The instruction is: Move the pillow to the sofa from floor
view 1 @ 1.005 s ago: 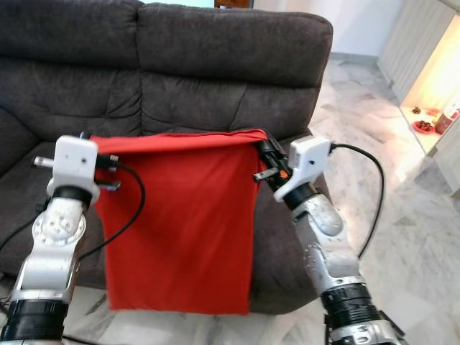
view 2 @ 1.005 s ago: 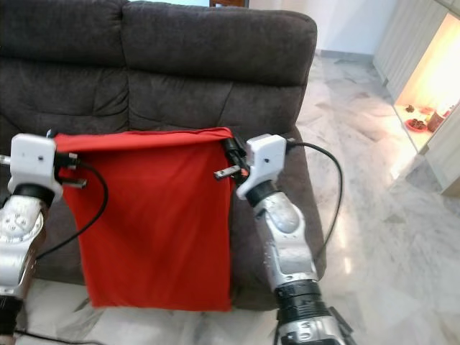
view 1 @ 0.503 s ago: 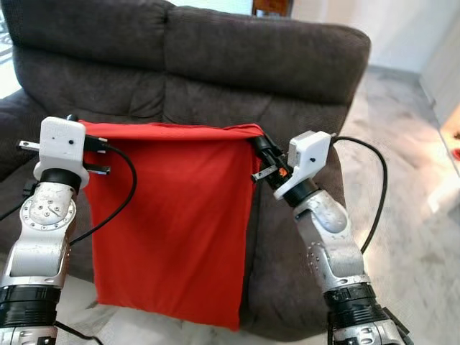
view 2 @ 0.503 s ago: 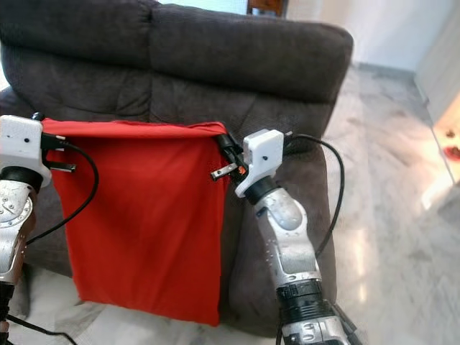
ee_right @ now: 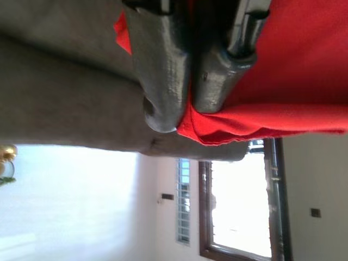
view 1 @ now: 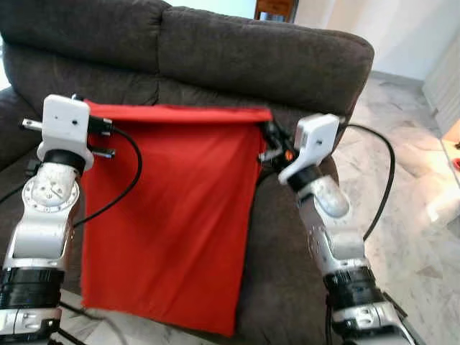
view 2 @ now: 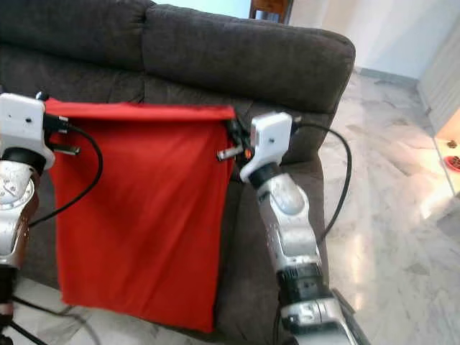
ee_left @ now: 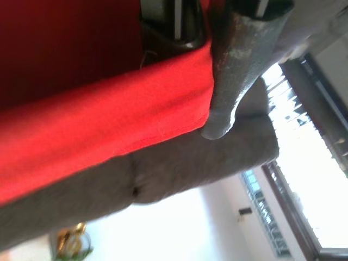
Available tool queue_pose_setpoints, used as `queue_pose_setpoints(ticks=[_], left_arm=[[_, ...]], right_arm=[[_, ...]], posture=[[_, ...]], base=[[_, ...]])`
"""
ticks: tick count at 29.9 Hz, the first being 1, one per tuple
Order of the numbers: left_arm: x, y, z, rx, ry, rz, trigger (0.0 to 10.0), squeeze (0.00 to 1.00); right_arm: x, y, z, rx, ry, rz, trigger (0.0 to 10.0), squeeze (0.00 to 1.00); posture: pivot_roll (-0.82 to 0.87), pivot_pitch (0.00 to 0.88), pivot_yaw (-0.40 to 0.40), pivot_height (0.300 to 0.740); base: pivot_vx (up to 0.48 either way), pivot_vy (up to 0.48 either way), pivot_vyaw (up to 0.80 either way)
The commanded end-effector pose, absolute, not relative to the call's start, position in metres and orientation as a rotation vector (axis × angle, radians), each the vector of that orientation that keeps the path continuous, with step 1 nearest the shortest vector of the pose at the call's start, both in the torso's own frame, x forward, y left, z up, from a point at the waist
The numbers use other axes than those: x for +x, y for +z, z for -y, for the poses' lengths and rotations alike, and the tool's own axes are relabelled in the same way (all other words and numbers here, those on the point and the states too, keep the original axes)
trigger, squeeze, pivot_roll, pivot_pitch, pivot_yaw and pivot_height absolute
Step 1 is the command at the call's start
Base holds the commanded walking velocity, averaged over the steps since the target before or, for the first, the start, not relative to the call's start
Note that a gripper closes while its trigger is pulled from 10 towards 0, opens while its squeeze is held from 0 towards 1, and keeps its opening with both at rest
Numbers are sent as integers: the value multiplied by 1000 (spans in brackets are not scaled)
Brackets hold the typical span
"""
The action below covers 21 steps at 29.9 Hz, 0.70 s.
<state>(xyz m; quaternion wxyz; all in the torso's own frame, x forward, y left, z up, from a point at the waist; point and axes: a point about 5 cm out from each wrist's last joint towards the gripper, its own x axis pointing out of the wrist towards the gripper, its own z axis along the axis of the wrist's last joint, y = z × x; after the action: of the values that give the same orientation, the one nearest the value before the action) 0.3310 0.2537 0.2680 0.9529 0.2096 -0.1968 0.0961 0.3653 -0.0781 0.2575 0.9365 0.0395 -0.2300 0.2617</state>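
A: Held up in front of a dark grey sofa [view 1: 251,57]: a red pillow [view 1: 172,215], flat and limp like an empty cover, hanging as a wide sheet.

B: Held by what?

A: By both top corners. Left end effector [view 1: 90,123] at the left corner, right end effector [view 1: 269,140] at the right corner, top edge stretched nearly level between them.

B: Fingers apart or together?

A: Right wrist view: two black fingers [ee_right: 163,65] pressed together, red cloth pinched between the tips, so clamped on the pillow. Left wrist view: one grey finger [ee_left: 239,60] lying against the red edge, the other hidden behind the cloth; closed on the pillow as well, judging by the taut corner.

B: And the bottom of the pillow?

A: Hanging free, lower edge down by the front of the sofa seat, just above the pale marble floor [view 1: 417,187]. Not resting on the seat.

B: Anything else nearby?

A: Black cables [view 1: 126,187] looping from each wrist, one crossing the red cloth on the left. Behind the sofa, part of a wooden chair [view 1: 275,8] against a light wall.
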Motion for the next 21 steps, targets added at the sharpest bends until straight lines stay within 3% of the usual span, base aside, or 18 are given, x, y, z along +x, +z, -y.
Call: queue_pose_setpoints(ticks=[1,7,12,15,21], left_arm=[[327,287,-262,416,233,468,10000,0],[327,288,-261,416,228,471,10000,0],[331,273,-259,431,175,382,10000,0],[334,244,-251,469,71,246,10000,0],[331,219,-256,434,70,161,10000,0]], right_arm=[[368,272,100,99,425,544,10000,0],[369,274,100,103,430,550,10000,0],[373,250,100,65,414,445,10000,0],[380,225,113,65,306,329,10000,0],[385,191,135,67,162,174,10000,0]], posture=[[183,103,-30,740],[184,106,-30,740],[187,109,-32,740],[193,109,-32,740],[193,109,-32,740]], base=[[360,0,0],[357,0,0],[331,0,0],[0,0,0],[0,0,0]])
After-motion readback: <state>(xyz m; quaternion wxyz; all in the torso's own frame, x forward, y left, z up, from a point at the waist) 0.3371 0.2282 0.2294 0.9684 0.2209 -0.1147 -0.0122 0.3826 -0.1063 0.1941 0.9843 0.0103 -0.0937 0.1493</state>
